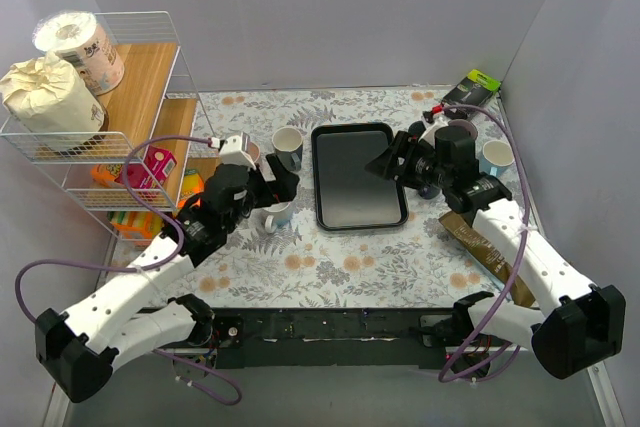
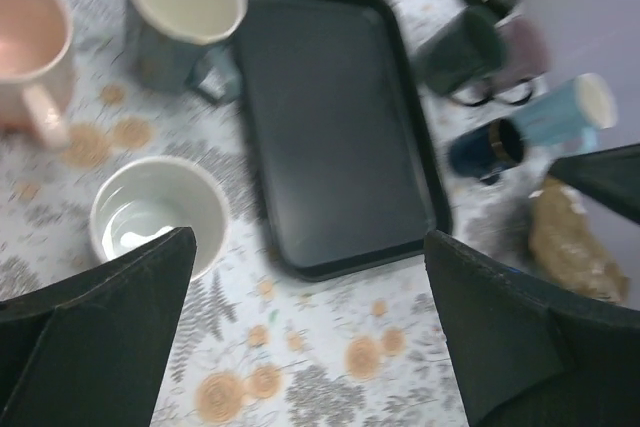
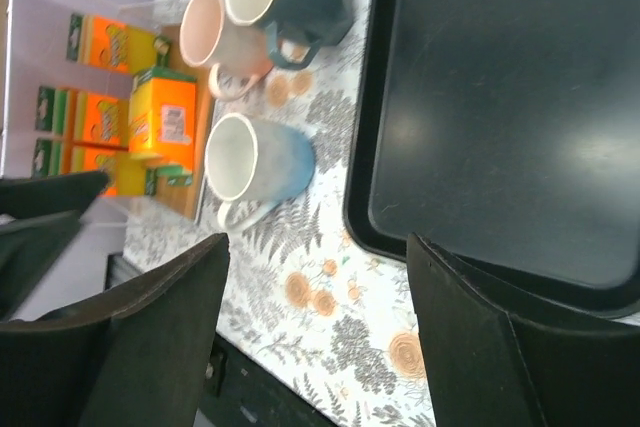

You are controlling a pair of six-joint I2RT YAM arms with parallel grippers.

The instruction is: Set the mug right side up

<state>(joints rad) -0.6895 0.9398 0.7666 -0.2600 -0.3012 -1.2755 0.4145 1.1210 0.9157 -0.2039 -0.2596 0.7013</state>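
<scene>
The light blue mug stands upright on the flowered tablecloth, its white inside facing up, just left of the black tray. The left wrist view has this mug beside the left finger, outside the jaws. My left gripper hovers just above and behind it, open wide, holding nothing. In the right wrist view the mug lies beyond the open fingers. My right gripper hangs over the tray's right edge, open and empty.
A grey-blue mug and a pink mug stand upright behind the light blue one. More mugs cluster at the right near a brown packet. A wire rack with paper rolls stands at the left.
</scene>
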